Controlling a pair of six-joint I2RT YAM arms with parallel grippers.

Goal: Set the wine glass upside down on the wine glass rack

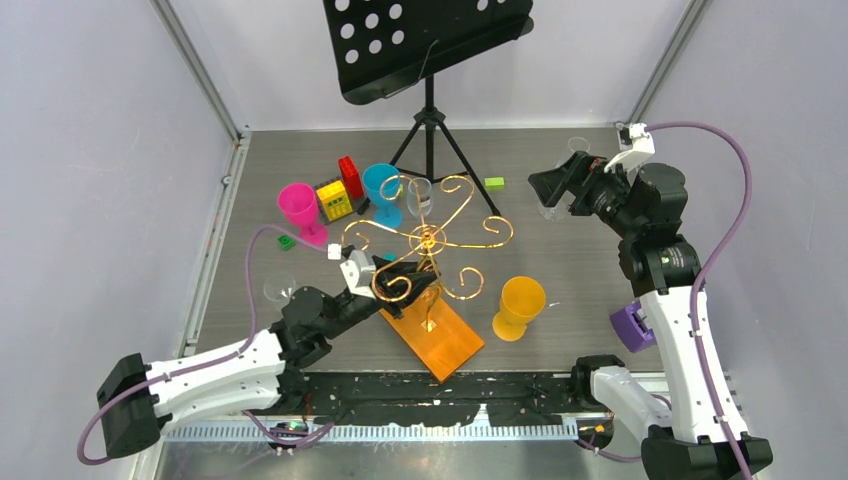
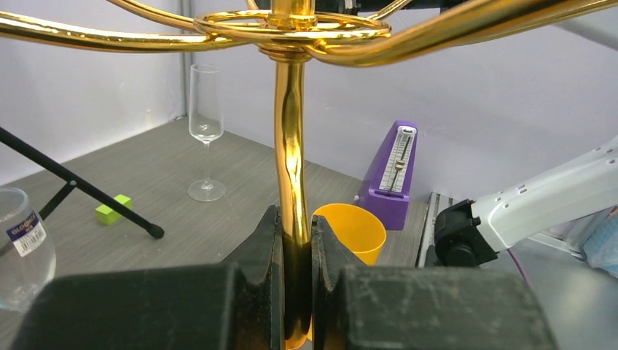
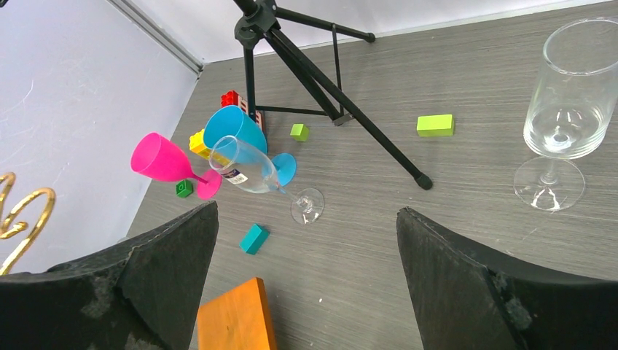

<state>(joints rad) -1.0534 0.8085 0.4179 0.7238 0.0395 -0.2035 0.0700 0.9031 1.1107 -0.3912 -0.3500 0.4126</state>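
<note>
The wine glass rack (image 1: 430, 240) is seen by the table's (image 1: 560, 270) near edge, its gold stem clamped by the left gripper (image 2: 296, 292). The right gripper (image 3: 306, 219) is spread wide, nothing grasped, over bare tabletop at the far right. A wine glass (image 3: 565, 109) is stood upright just beside it. An orange cup (image 1: 520, 305) is set mouth-up by the rack's base.

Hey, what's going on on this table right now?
The left gripper is shut on the gold stem of the wine glass rack. The right gripper is open in the air at the back right, near an upright clear wine glass. No glass hangs on the rack yet.
</note>
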